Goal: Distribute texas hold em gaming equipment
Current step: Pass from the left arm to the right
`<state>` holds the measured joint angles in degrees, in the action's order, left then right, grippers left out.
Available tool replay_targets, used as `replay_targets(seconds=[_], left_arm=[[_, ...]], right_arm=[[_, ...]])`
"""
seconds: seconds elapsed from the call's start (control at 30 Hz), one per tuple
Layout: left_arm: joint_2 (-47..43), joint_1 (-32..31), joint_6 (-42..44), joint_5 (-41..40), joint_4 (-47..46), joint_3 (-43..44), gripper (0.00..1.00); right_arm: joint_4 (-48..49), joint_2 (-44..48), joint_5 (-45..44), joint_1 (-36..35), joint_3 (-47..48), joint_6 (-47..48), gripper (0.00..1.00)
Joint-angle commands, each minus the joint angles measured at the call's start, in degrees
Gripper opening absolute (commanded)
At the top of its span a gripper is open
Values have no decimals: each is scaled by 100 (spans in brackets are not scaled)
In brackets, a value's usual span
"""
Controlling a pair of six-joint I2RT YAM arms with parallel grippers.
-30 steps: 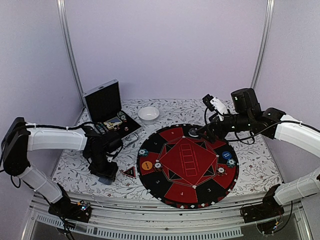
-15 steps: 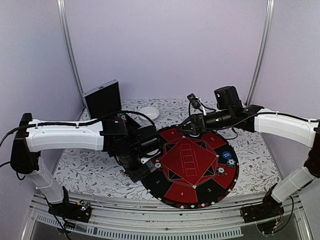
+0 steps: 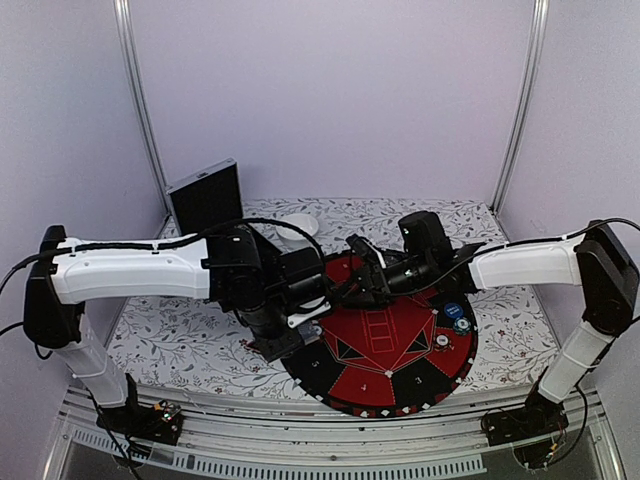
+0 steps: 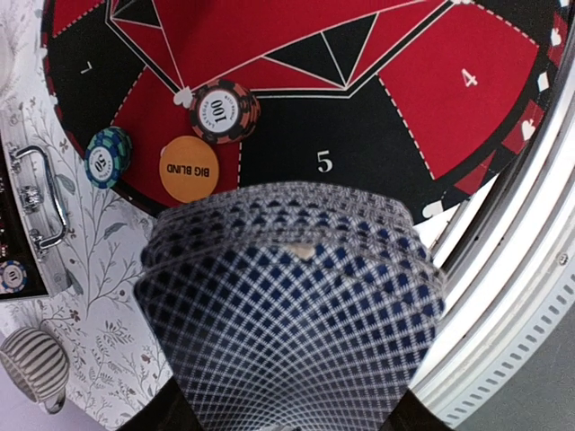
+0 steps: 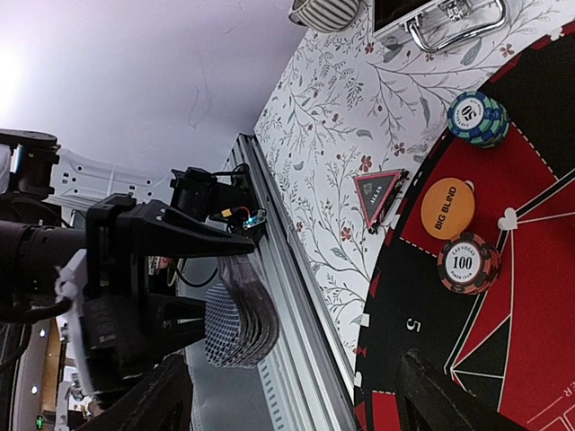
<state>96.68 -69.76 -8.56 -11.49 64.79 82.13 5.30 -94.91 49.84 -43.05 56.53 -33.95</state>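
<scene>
Grey-blue cards [image 4: 296,305], a fanned deck with backs showing, clamped in the left hand [image 5: 229,292]. The deck is held in the air by the left rim of the mat [image 4: 467,117], on the sector 5 side. Left hand is closed on the cards, its fingers mostly hidden under the deck in the left wrist view.

Right hand [image 5: 301,400] is above the mat, reaching across toward the deck. Its fingers [image 5: 166,400] are spread wide with nothing between them, and it is apart from the cards.

Orange disc [image 4: 189,169], marked BIG BLIND, lies flat on the mat near the left rim. 100 chip [image 4: 224,109], red-black, is just beside it on the side toward the mat's centre. 50 chip [image 4: 108,157], blue-green, sits right at the mat's rim, near the orange disc but not touching it. Blue disc [image 3: 453,311] is on the mat's right side, with a striped chip [image 3: 462,325] just beside it.

Red triangle [image 5: 375,196] lies on the floral counter [image 5: 341,117], just outside the mat's left rim. Case [image 3: 205,197] is off the mat at far left, lid up. Bowl [image 4: 31,364] is off the mat, near the case.
</scene>
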Motion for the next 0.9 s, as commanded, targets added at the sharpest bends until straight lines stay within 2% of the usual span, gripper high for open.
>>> replay_targets(seconds=[0.0, 0.17, 0.5, 0.6, 0.8, 0.87], left_arm=[[-209, -135, 147, -141, -38, 210, 47], [-316, -138, 187, -174, -142, 169, 47], [-289, -143, 210, -262, -159, 224, 47], [-290, -141, 221, -257, -199, 225, 47], [-305, -143, 215, -258, -217, 201, 47], [-317, -143, 219, -326, -229, 191, 47]], right_arm=[[654, -440, 395, -220, 66, -279, 79], [1593, -800, 896, -419, -1, -815, 78], [1726, -1274, 1002, -687, 304, -853, 76], [1776, -1410, 1040, -745, 422, -884, 71], [1964, -1547, 1138, -771, 587, -1012, 48], [2006, -1602, 1223, -782, 612, -1070, 45]])
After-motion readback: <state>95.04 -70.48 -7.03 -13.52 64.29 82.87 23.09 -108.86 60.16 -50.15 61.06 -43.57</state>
